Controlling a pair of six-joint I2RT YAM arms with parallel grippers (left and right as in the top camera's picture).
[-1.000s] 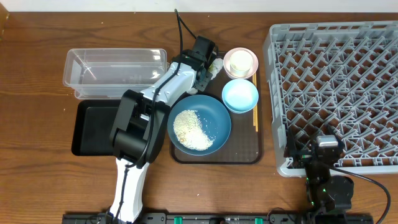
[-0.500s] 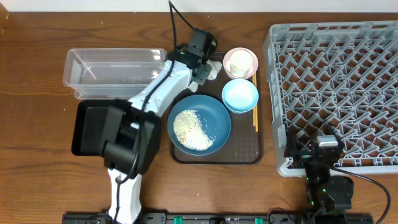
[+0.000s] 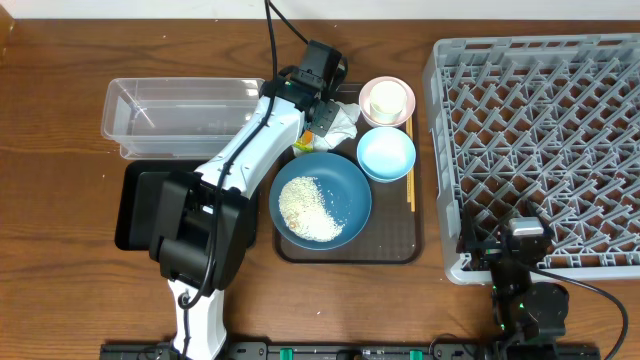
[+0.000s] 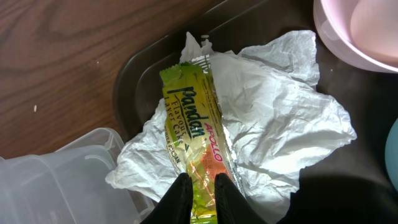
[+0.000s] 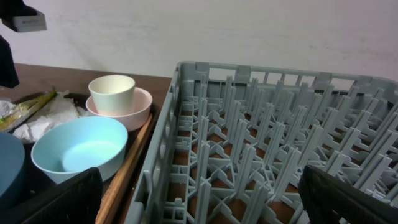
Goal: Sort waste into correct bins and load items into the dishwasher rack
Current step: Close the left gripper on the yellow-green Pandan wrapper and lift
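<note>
Yellow-green snack wrapper (image 4: 189, 127), lying below the nearly closed left gripper (image 4: 202, 196); right gripper (image 5: 199, 199) gapes empty; nothing binned, grey lattice dishwasher rack (image 3: 540, 100) unloaded.

Nr cam, lt-blue bowl (image 5: 79, 155); behind it white cup (image 5: 112, 93) sits in pink bowl (image 5: 135, 109); grey rack (image 5: 261, 137) beside.

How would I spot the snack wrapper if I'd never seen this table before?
Start at the big grey rack, then the brown tray beside it. In the tray's far left corner lies a crumpled white napkin, with the wrapper on top, below the left end effector. It's the only yellow-green strip with printed words; its neighbours are plain.
</note>
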